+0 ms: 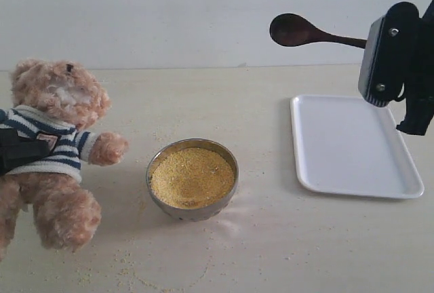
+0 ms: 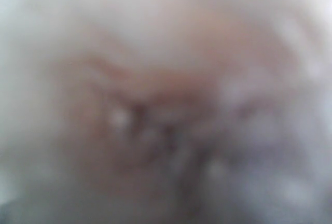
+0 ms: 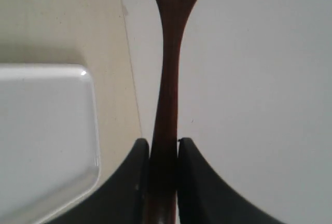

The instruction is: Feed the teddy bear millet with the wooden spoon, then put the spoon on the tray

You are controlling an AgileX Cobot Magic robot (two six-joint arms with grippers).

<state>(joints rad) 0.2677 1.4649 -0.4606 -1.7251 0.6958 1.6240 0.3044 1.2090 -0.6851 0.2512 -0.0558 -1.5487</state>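
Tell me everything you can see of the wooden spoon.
The wooden spoon is dark reddish-brown, smooth wood by its look, with an oval bowl and a thin straight handle. It hangs in the air, nearly level, with its bowl pointing to the left of the exterior view, and it sits higher than the white tray. The right hand is shut on the far end of the handle, one finger on each side. Nothing else touches it. Nothing shows in its bowl.
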